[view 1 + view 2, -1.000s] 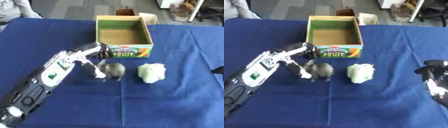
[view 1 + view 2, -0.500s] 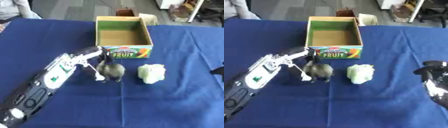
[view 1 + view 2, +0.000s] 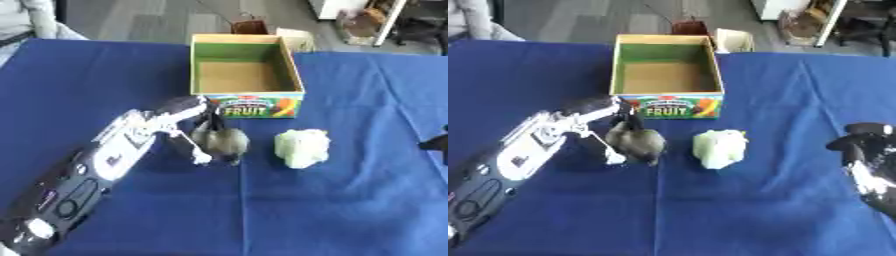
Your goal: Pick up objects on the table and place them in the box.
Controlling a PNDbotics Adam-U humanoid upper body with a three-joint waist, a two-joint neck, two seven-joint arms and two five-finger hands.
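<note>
Two objects sit on the blue surface (image 3: 350, 210) in front of the box (image 3: 248, 75): a dark grey-brown rounded object (image 3: 224, 141) and a pale whitish-green lumpy object (image 3: 302, 147), side by side and apart from each other. Your left hand (image 3: 194, 131) is at the dark object, fingers curled round its left side and top, a light fingertip (image 3: 200, 159) down at the surface just left of it. Dark object lies just below the box's front wall with the FRUIT label, not inside. Box is open-topped, green inner walls, brown floor, nothing visible in it. Pale object is to the right of the dark one, near the box's front right corner, untouched. Your right hand (image 3: 866, 155) shows at the right edge of the right eye view, well away from both objects; can't tell whether its fingers are open or curled.
</note>
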